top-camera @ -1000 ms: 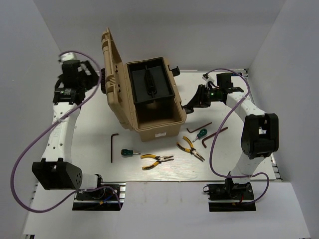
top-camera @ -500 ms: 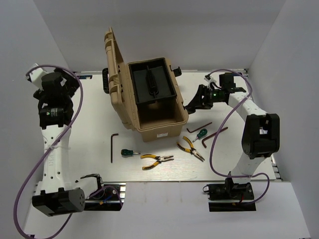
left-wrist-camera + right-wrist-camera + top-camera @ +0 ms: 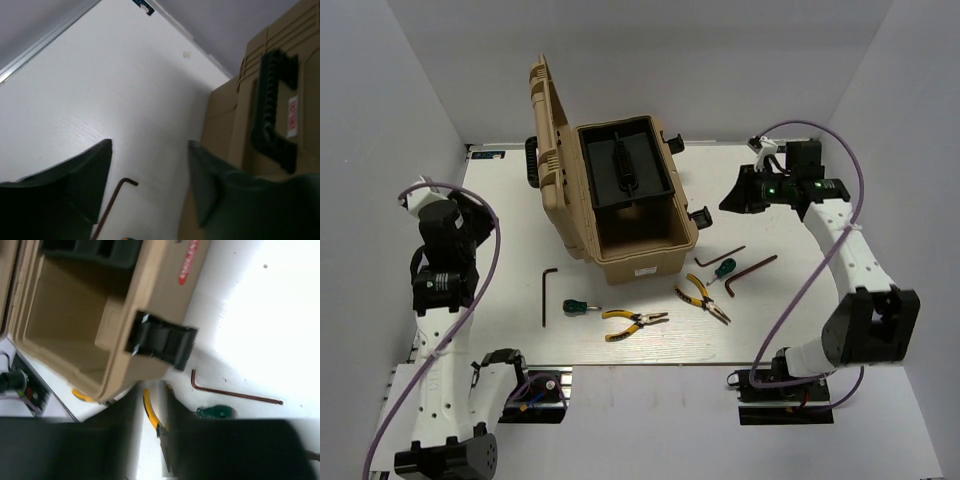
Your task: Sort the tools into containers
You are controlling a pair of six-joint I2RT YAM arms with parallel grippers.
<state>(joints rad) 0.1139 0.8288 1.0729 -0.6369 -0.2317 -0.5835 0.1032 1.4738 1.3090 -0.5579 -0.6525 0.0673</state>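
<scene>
When taking up the yellow-handled pliers [image 3: 635, 322], expect stiff, fairly heavy steel with grippy sleeves. Close across both handles close to the pivot to limit swinging. Find this pair on the table [image 3: 500, 200] on the near side of the toolbox [image 3: 650, 262], and the second pliers [image 3: 703, 297] just to the right.

Treat each screwdriver as light, stubby and likely to roll, and pinch across the green handle. Locate the left screwdriver [image 3: 580, 307] just left of the first pliers. Locate the right screwdriver [image 3: 722, 268] off the toolbox's near right corner.

Treat every hex key as thin, rigid, smooth and flat-lying, so probably the hardest pick. Pinch the long leg at mid-length from straight above. Locate the left hex key [image 3: 546, 295] at the left end of the row, and the right hex keys [image 3: 750, 272] on either side of the right screwdriver.

Note the toolbox open, with the lid [image 3: 548, 130] upright on the left and the black tray [image 3: 620, 165] seated over the far half. See no tool in the near half.

Note the left gripper [image 3: 150, 147] high over the left part of the table, angled toward the lid, jaws about half open and holding nothing. Note the right gripper [image 3: 152, 400] right of the toolbox, looking down past the latch [image 3: 160, 342], jaws partly apart and holding nothing.
</scene>
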